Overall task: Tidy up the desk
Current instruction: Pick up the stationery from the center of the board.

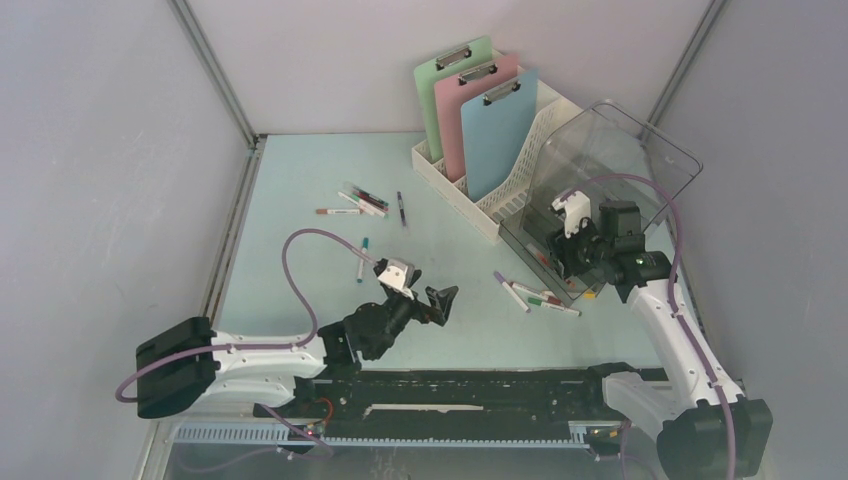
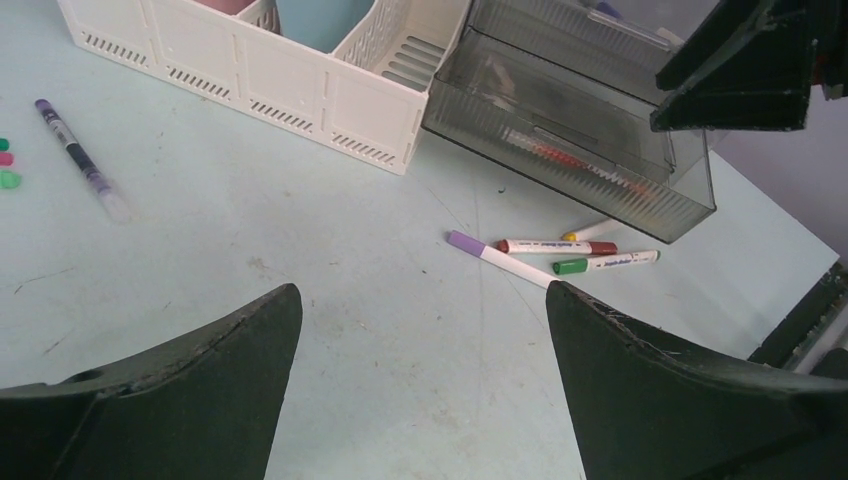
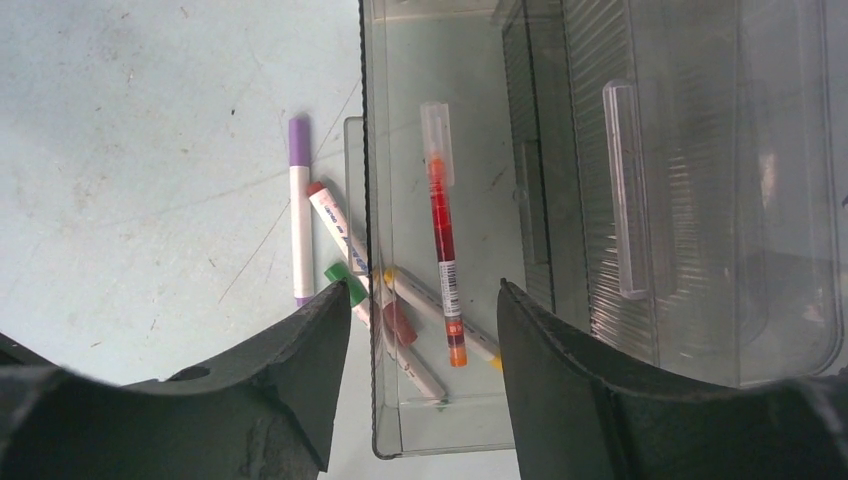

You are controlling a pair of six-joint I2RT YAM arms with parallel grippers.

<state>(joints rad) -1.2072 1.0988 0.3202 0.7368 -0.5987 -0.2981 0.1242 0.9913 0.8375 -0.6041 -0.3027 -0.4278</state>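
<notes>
Markers on desk beside bin wall

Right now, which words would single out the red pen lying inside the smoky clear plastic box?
Find the smoky clear plastic box on the right of the pale mint-blue desk, beside the white slotted file rack. Inside it lies a slim red pen. Unlike the white-barrelled markers just outside the wall, it has a see-through cap and an orange tip.
</notes>
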